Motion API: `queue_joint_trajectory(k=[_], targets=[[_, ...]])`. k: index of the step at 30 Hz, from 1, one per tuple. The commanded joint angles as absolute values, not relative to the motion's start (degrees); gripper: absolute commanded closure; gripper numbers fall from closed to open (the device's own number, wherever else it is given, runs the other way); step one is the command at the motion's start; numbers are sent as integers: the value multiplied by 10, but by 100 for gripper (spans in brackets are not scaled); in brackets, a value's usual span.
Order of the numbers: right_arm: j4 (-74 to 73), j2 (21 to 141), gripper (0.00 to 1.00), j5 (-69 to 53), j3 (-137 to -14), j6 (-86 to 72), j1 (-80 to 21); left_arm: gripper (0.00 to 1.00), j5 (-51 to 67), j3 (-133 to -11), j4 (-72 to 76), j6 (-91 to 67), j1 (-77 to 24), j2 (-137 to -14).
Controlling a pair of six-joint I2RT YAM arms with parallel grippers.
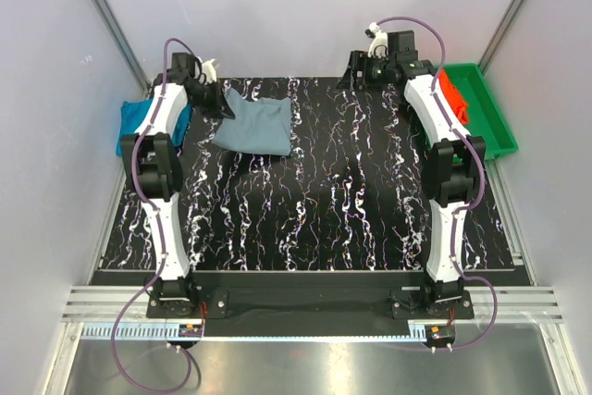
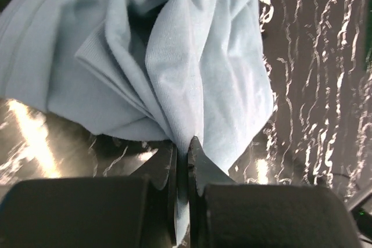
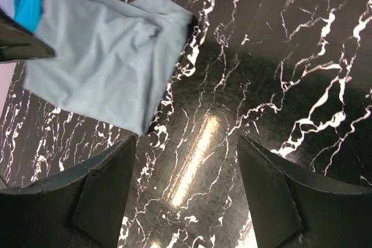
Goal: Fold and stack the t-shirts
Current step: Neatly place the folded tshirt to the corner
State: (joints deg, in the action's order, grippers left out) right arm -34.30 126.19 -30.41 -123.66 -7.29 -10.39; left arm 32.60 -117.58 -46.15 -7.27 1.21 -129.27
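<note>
Plainly, the task looks to be well along: the teal and grey-blue t-shirts are folded, but nothing is stacked. The grey-blue t-shirt (image 1: 254,125) is folded into a rectangle toward the far-left corner of the table (image 1: 351,201), held by one edge. The teal t-shirt (image 1: 139,122) is a flat, folded rectangle hanging over the table's left edge. The orange-red t-shirt (image 1: 453,94) sits in the green tray (image 1: 495,122) just off the table's far-right corner. By that layout, the orange-red t-shirt's fold and the stacking remain to be done.

The left end effector (image 2: 185,149) is closed tight on a gathered edge of the grey-blue t-shirt at the table's far-left side. The right end effector (image 3: 186,155) hangs over the far middle of the table with its fingers wide apart and only bare table between them.

Only the left wrist view shows the pinch itself, with cloth pleated into the closed jaws. The right wrist view confirms the empty gap and shows the grey-blue t-shirt from the table's other side, with a corner of teal behind. Only the overhead view takes in the tray, the orange-red t-shirt and all three garments at once
</note>
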Motion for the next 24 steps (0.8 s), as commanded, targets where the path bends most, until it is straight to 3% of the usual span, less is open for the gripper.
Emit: queue_joint_trajectory(k=[1, 10, 24], targets=[[-341, 1233, 22, -294, -1223, -61, -103, 100, 299, -1178, -492, -28, 25, -1236], [-339, 1229, 22, -303, -1216, -62, -95, 100, 254, -1184, -525, 20, 89, -1203], [-328, 1201, 22, -300, -1181, -62, -92, 100, 183, -1293, -577, 86, 126, -1220]])
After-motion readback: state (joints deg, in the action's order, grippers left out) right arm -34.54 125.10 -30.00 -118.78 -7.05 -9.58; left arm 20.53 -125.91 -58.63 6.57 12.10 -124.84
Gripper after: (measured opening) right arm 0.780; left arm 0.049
